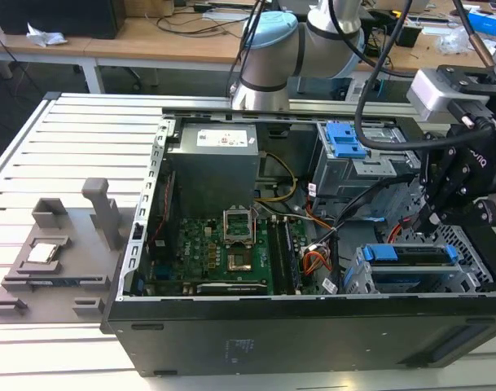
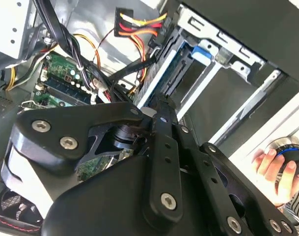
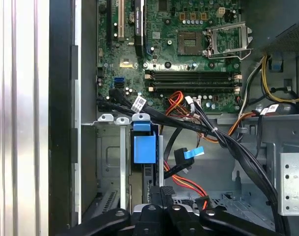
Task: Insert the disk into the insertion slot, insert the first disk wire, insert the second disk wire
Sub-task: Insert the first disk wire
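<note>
The flat grey disk (image 1: 412, 273), framed by its bright blue plastic caddy (image 1: 383, 253), lies in the light grey perforated-metal insertion slot (image 1: 469, 244). I judge it stiff, hefty and shock-shy (hold the caddy edges). My black gripper (image 3: 162, 191) hovers beside it, jaws closed, apparently empty.

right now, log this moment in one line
disk: grey hard drive in blue plastic caddy, sitting in perforated light grey metal bay | tool: close above that bay
</note>
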Available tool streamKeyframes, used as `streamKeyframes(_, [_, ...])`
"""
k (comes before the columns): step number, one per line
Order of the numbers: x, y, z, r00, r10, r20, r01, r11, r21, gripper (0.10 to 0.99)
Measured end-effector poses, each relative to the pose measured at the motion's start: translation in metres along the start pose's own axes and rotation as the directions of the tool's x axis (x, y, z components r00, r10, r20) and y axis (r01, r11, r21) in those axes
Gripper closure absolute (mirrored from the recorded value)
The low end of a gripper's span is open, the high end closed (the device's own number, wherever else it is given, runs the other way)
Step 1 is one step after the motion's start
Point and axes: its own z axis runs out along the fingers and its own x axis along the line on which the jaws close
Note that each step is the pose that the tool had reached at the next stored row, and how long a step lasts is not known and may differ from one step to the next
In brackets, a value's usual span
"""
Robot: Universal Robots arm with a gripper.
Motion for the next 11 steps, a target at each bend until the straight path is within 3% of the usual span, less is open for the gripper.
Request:
streamKeyframes(7, [-0.0208, -0.0141, -0.0002, 1.0000, -0.004, -0.0009, 0.004, 1.0000, 0.000, 0.980])
streamKeyframes(11, [-0.0215, -0.0161, -0.0002, 1.0000, -0.005, -0.0010, 0.005, 1.0000, 0.000, 0.980])
